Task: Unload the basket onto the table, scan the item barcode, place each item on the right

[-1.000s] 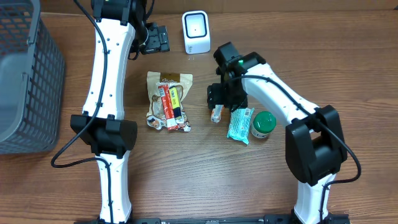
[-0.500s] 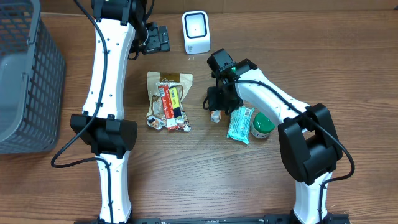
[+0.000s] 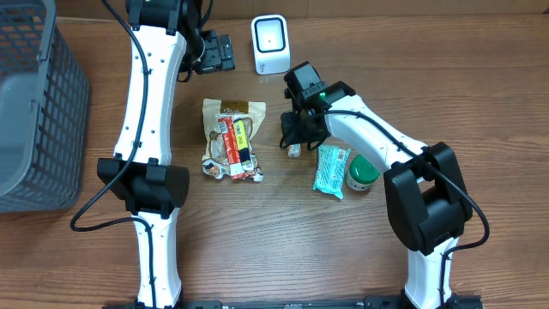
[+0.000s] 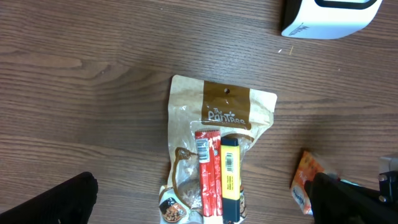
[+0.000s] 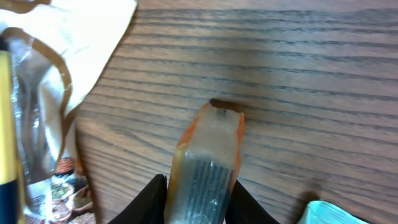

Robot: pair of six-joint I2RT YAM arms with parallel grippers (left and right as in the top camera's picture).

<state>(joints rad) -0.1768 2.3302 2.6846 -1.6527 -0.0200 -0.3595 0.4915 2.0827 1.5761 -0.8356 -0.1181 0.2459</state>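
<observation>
The item is a small orange packet [image 5: 208,155] with a clear window and a barcode [image 5: 202,183] facing the right wrist camera. My right gripper [image 5: 199,202] is shut on it, one black finger on each side. From overhead, the right gripper [image 3: 294,137] holds the packet [image 3: 294,152] just right of the brown pouch. The white scanner [image 3: 270,45] stands at the back, and the scanner [image 4: 329,15] also shows at the top right of the left wrist view. My left gripper [image 3: 214,53] is open beside the scanner, holding nothing.
A brown snack pouch [image 3: 232,137] with a red bar and a yellow bar lies left of the packet. A teal packet [image 3: 330,170] and a green-lidded jar [image 3: 363,172] lie to its right. A grey basket [image 3: 34,112] stands at the left edge.
My right gripper has shut on the orange packet and shifted it left and towards the scanner, away from the teal packet. The left arm has stayed where it was.
</observation>
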